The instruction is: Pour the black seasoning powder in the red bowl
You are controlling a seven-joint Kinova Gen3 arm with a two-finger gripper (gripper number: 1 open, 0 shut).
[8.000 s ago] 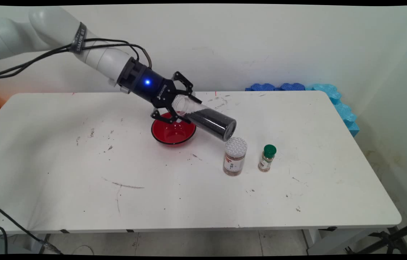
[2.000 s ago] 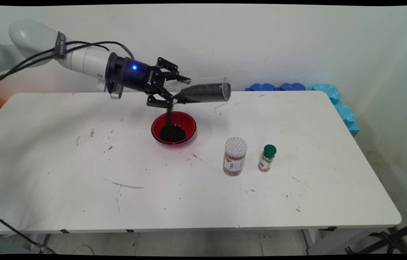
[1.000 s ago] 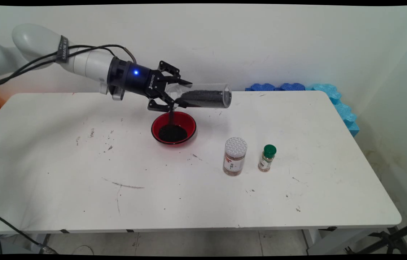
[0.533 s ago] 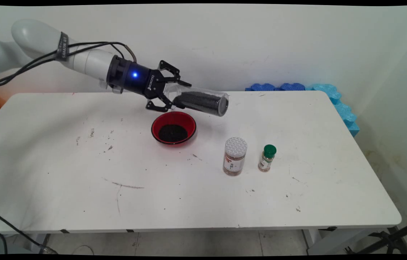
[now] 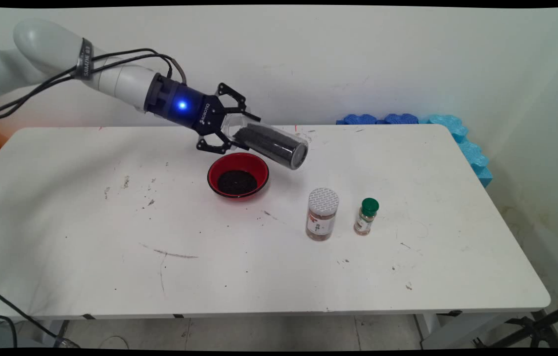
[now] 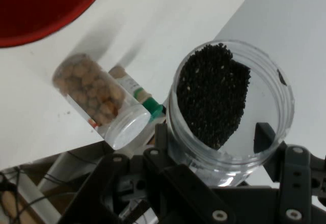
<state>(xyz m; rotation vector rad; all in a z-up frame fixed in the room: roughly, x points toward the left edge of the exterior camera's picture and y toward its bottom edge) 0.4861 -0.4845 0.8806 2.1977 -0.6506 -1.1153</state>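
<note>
My gripper is shut on a clear cylindrical jar partly filled with black grains, gripping it near its open mouth. The jar hangs in the air, slanting down to the right with its closed base lowest, just above and right of the red bowl. A pile of black grains lies in the bowl. In the hand view I look into the jar's open mouth, with the grains banked on one side between my gripper fingers. A corner of the red bowl shows at the upper left.
A jar with a white lid holding brown lumps and a small green-capped bottle stand right of the bowl; both appear in the hand view, jar and bottle. Blue foam pieces line the table's far right edge.
Two seconds ago the jar lay level and black grains streamed into the bowl. It has since tipped base-down and the stream has stopped. Eight seconds ago the bowl was empty.
</note>
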